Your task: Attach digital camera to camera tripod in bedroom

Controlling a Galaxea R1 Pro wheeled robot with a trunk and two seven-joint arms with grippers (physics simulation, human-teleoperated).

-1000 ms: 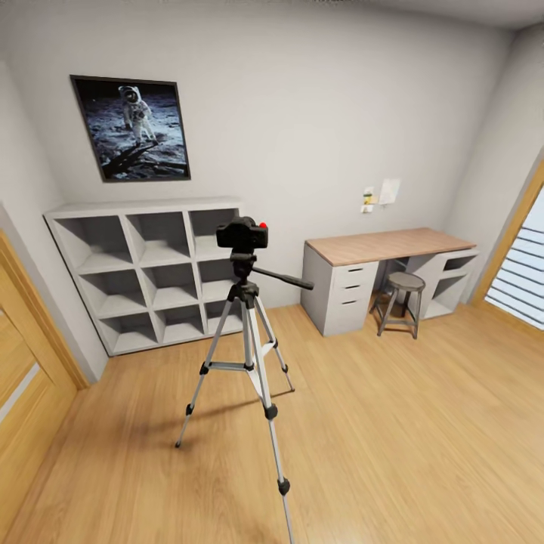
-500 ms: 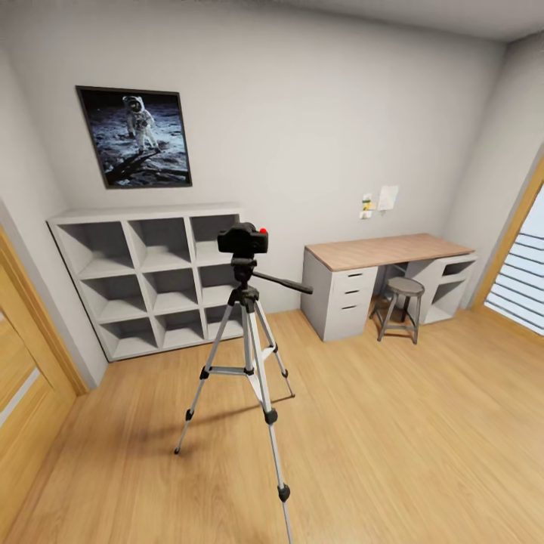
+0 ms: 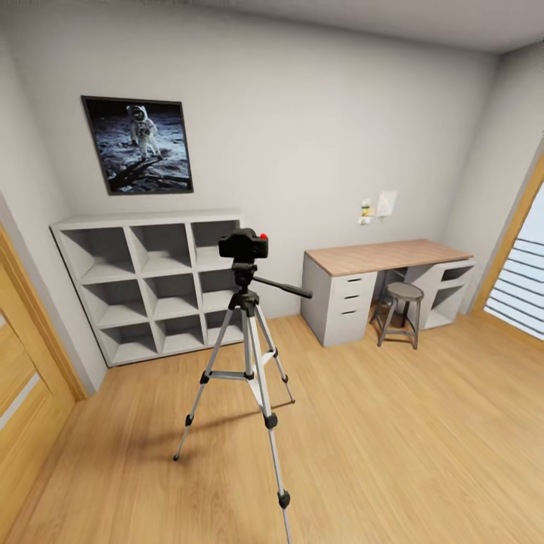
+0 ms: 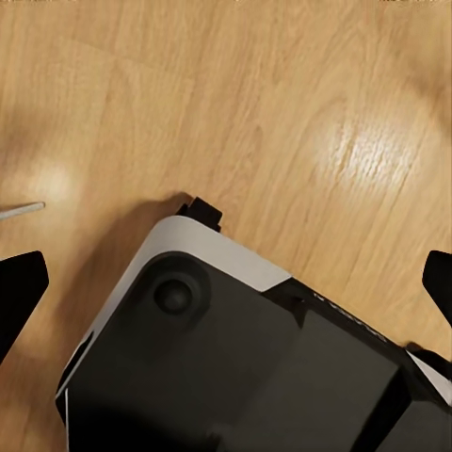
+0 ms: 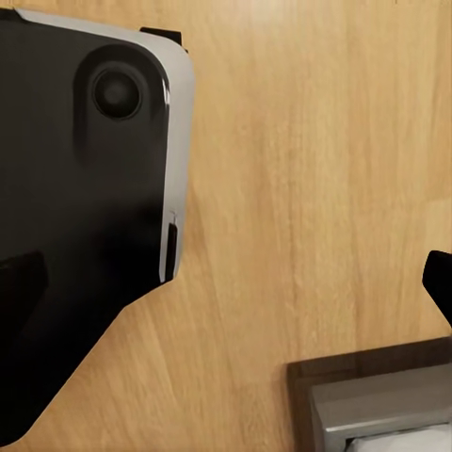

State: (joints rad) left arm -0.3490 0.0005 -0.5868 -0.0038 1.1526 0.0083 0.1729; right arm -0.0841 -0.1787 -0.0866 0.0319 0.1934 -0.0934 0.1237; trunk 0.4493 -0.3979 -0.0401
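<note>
Digital camera (image 3: 243, 244), small, black and boxy with a red mark on top, sits on the black head of the silver-legged camera tripod (image 3: 246, 355) at the centre of the head view, on the light wooden plank floor (image 3: 393, 431). Behind it stand a grey-white cube shelf (image 3: 143, 283) at left and a wood-topped grey-white desk (image 3: 378, 257) at right, a round stool (image 3: 400, 308) beside it. A framed astronaut picture (image 3: 138, 145) hangs at upper left.

Left wrist view: the left claw (image 4: 226, 282) is spread wide, grasping nothing, over the robot's black-and-white base (image 4: 235, 367).

Right wrist view: the right claw (image 5: 226, 278) is likewise released.
</note>
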